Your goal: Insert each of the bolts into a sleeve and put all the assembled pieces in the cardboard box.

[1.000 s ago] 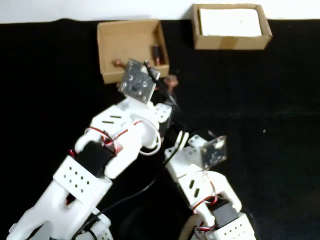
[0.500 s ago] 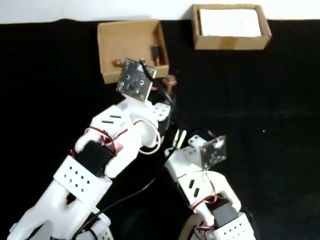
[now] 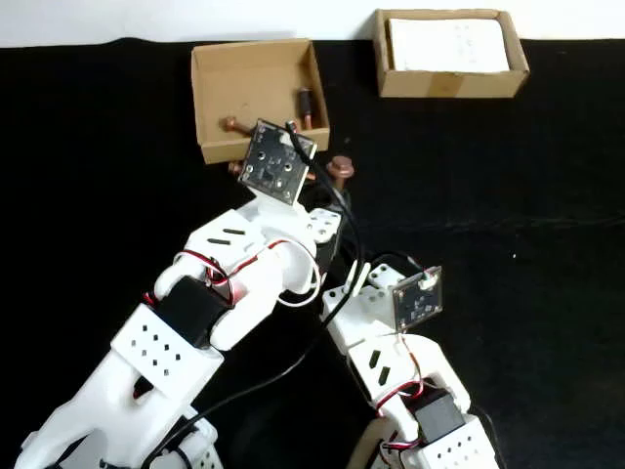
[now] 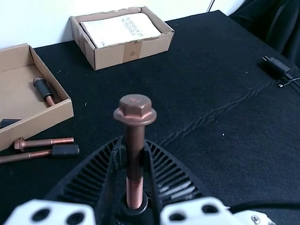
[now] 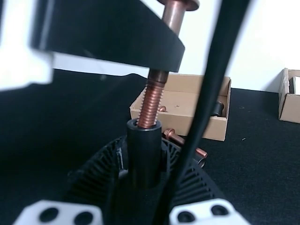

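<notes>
Nearest the table's [image 4: 225, 70] front edge, right gripper [image 5: 143, 146] is clamped on the sleeve [image 5: 143, 129], held upright w/ mouth up. Just above it, left gripper [image 4: 133, 151] pinches the bolt [image 4: 135, 119] by its shank, head up.

Vs a sec ago the left wrist has turned a little and the bolt head has shifted slightly toward the front edge; right arm barely budged. Thread tip now sits in the sleeve mouth, so insertion is prob. just starting, not seated yet.

- **Bolt:** copper-coloured metal, hex flange head, smooth shank, threaded end.
- **Sleeve:** matte black tube, maybe rubber.
- **Fingers** [image 4: 93, 173]: black, ribbed.

Farther off, one bare bolt and one with a sleeve on its end lie on the creased black cloth beside the cardboard box [image 3: 249, 83]. The box sits at the far edge, w/ two assembled pieces [image 3: 306, 103] inside.
</notes>
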Controlling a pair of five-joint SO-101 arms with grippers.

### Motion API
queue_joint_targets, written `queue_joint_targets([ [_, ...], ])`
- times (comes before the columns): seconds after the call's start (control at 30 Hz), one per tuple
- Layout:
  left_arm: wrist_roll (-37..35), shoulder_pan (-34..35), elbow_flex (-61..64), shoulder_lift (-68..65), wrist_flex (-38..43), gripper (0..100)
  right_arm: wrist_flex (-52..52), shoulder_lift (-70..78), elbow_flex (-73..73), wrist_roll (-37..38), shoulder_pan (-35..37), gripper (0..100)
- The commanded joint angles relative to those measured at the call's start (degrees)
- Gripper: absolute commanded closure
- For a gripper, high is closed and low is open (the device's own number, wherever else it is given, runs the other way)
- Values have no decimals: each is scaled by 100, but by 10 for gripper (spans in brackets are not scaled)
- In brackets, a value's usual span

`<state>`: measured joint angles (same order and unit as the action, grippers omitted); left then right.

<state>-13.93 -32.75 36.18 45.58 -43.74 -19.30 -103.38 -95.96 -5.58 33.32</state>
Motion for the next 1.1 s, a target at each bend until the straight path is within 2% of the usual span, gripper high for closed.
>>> queue_joint_targets([
  [0.0,0,-31,-31,-4,44,991,13,-110,-716,-35,13,992],
  [0.07,0,31,-13,4,9,991,13,-110,-716,-35,4,992],
  [0.17,97,-84,-119,4,-589,980,13,-110,-716,-35,13,992],
  [0.27,264,-242,-251,4,-1354,921,13,-110,-716,-26,13,992],
  [0.5,255,4,-549,-4,-2119,829,13,-110,-708,-18,13,992],
  [0.63,255,470,-1024,-4,-2813,803,119,-84,-549,-18,-31,992],
  [0.8,440,1182,-2387,31,-3851,800,699,462,312,149,-338,992],
  [0.93,993,2009,-3222,48,-4466,811,1446,1930,1305,501,-514,992],
  [1.07,1354,2826,-3284,48,-4659,925,2220,4101,2571,598,-523,992],
])
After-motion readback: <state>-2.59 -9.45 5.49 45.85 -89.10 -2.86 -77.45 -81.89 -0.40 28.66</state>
